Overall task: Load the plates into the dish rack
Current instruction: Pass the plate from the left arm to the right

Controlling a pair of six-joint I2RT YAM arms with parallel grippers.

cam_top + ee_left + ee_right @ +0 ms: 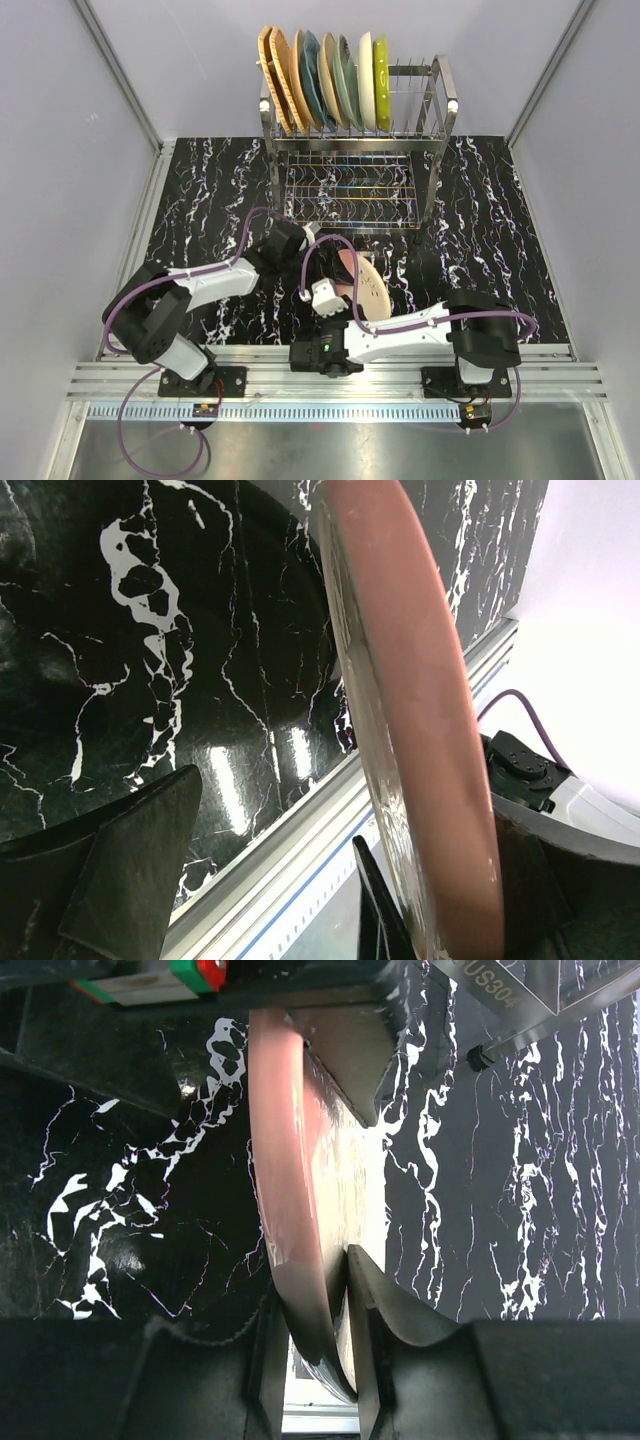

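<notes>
The right gripper [312, 1290] is pinched onto the near rim of the pink-edged plate [290, 1160], one finger on each face. That holds the plate on edge rather than flat, which is the attitude it needs to slide between upright tines.

The left gripper [300, 850] brackets the same plate but is spread wide. One finger stands well off the plate's face and the other is partly hidden behind it, so it grips nothing. I judge that the right arm alone carries the plate.

In the top view the plate hangs tilted above the black marbled table [200, 200], between the arm bases and the dish rack [440, 110], just in front of the rack at the far edge. There the other plates [320, 80] stand upright in a row along the left of the top tier. The tines to their right carry no plate — the likely slot for this one, reached most directly by the right arm.
</notes>
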